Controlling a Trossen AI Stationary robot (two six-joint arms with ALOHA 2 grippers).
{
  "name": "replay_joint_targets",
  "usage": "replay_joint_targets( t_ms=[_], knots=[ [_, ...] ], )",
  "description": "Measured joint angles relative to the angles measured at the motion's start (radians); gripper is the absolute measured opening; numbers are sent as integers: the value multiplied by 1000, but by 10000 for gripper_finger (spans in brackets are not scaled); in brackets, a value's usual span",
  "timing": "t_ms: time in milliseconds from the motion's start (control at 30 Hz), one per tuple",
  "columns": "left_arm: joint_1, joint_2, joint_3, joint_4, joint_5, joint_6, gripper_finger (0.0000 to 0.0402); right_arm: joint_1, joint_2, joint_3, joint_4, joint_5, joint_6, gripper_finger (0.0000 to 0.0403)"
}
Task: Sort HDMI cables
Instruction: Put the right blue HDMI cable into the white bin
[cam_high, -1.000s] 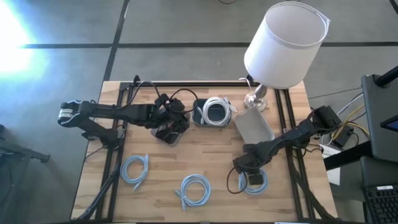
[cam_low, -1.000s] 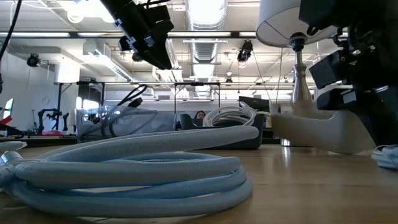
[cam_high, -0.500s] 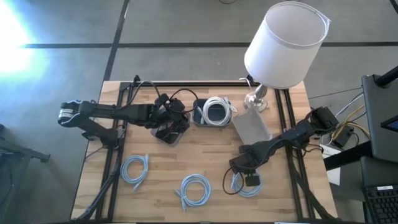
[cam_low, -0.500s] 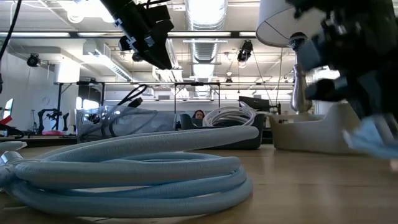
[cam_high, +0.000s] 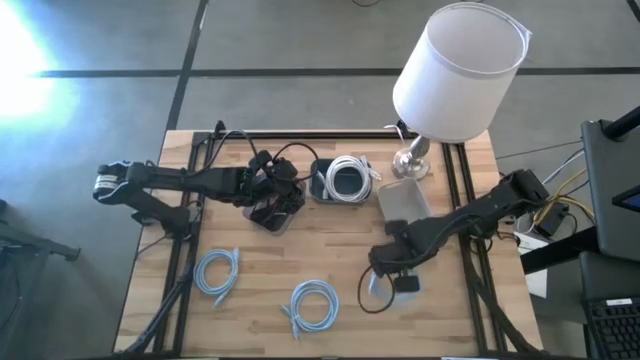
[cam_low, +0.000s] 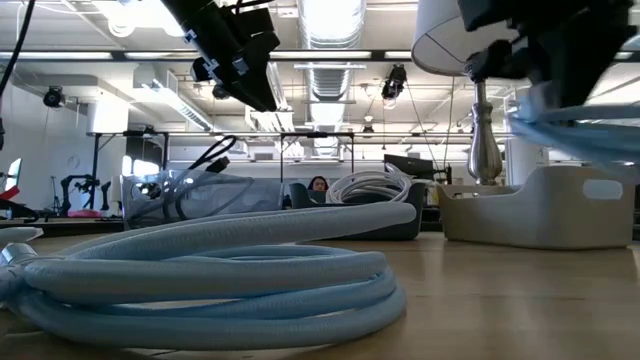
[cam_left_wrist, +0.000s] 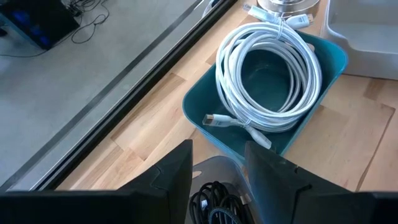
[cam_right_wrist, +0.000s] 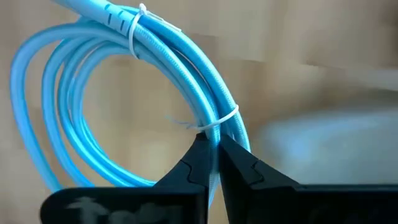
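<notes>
Where pinched, light-blue coil (cam_right_wrist: 124, 93) (white-tied)

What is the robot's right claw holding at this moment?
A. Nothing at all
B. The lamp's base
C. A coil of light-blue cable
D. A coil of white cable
C: in the right wrist view the right claw is pinched shut on the light-blue cable coil, which hangs lifted off the wooden table; the white cable coil lies in the teal bin.
</notes>
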Motion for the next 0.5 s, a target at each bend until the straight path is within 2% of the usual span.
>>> replay_joint_targets(
  t_ms=[133, 233, 500],
  knots=[
    [0, 0, 0, 0, 0, 1, 152, -3, -47, 19, -84, 181, 33, 14],
    [0, 0, 0, 0, 0, 1, 152, -9, -116, 8, -94, 264, 73, 13],
    [0, 0, 0, 1, 0, 1, 151, -48, -327, -112, -98, 585, 373, 13]
  ],
)
